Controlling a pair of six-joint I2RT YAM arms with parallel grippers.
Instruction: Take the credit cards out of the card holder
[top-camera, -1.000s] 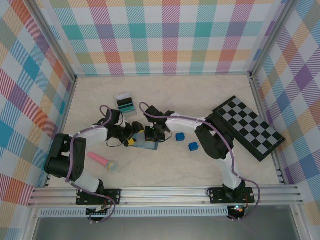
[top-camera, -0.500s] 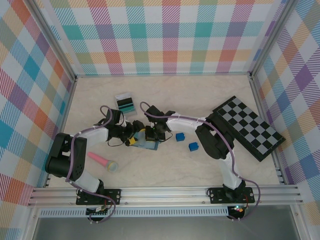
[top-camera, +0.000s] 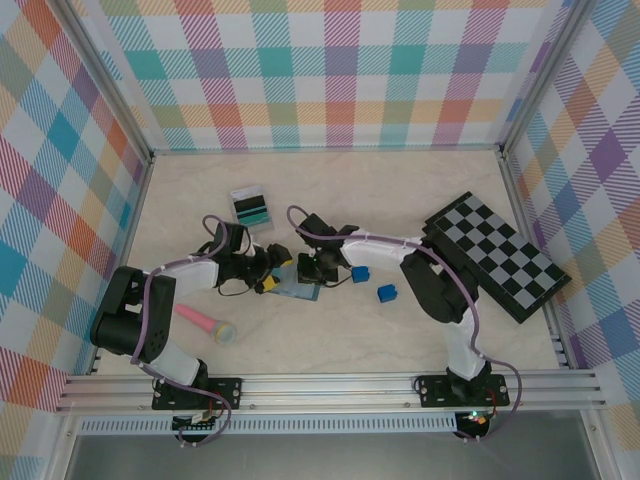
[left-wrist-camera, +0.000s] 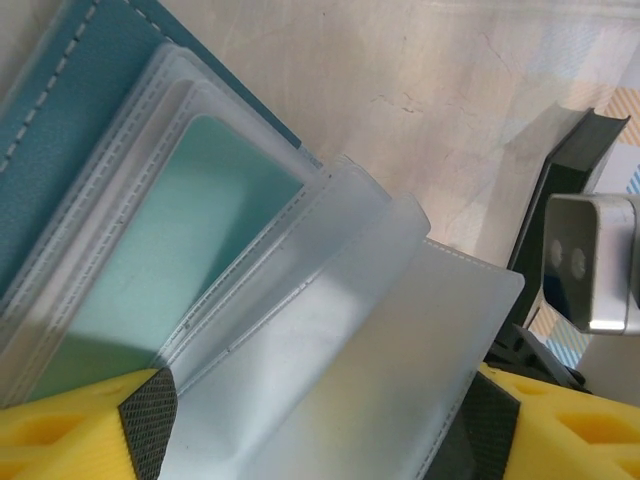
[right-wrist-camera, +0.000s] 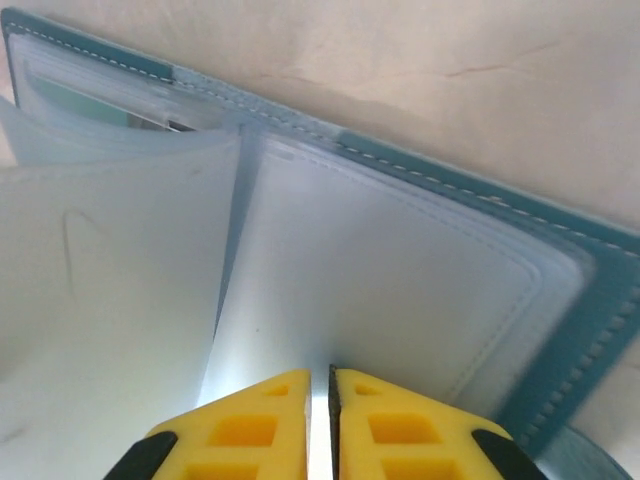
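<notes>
The card holder (top-camera: 298, 291) lies open mid-frame on the worktop (top-camera: 420, 190). The left gripper (left-wrist-camera: 320, 412), jaws wide apart, straddles loose clear sleeves (left-wrist-camera: 350, 330). The teal-green card (left-wrist-camera: 165, 265) sits pocketed just up-left of them, long axis running lower left to upper right, likely nearer this arm. The right gripper (right-wrist-camera: 332, 395), jaws together, sits over the opposite page.

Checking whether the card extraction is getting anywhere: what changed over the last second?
Both arms shifted slightly right. The left gripper, open, edged along the card holder. The right gripper, shut, moved right over it, its elbow swinging outward. Nothing was visibly grabbed or released. The card holder slid slightly right; the blue cubes and checkerboard stayed put. The teal card is in its sleeve.
</notes>
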